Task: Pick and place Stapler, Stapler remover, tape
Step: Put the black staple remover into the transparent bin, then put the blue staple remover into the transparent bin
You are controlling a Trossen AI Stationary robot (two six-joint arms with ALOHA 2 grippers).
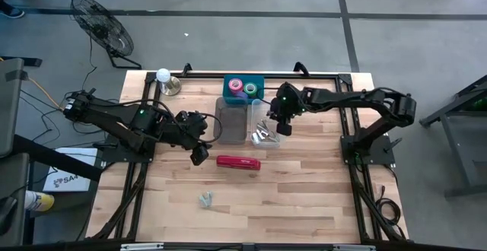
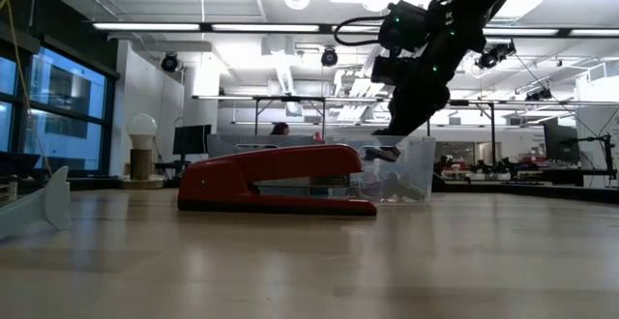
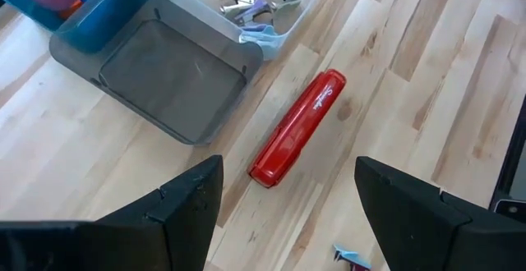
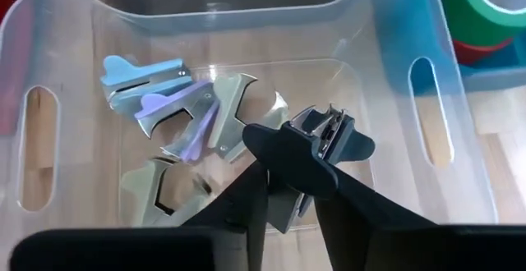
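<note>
**Q:** Wood, is that what everything sits on?

**A:** Yes. A pale plank tabletop [image 1: 304,198] fills the middle of the overhead frame. Just above centre stand three bins: a smoky grey tray [image 1: 230,119], a clear plastic bin [image 1: 265,124] touching its right side, and a blue bin [image 1: 243,88] above them.

**Q:** Where is the stapler?

**A:** The red stapler [image 1: 238,162] lies flat on the bare wood just below the grey tray, at frame centre, touching nothing else.

**Q:** And the tape?

**A:** A pink roll [image 1: 235,86] and a green roll [image 1: 250,90] sit inside the blue bin.

**Q:** What are the arms doing?

**A:** The left hand [image 1: 199,155] hovers left of the stapler, fingers spread apart and holding nothing. The right hand [image 4: 294,175] is over the clear bin, clenched on a black staple remover [image 4: 316,152]. More staple removers [image 4: 177,115], blue and purple handled, lie in that bin. One further remover [image 1: 205,199] rests alone on the wood, lower centre.
</note>
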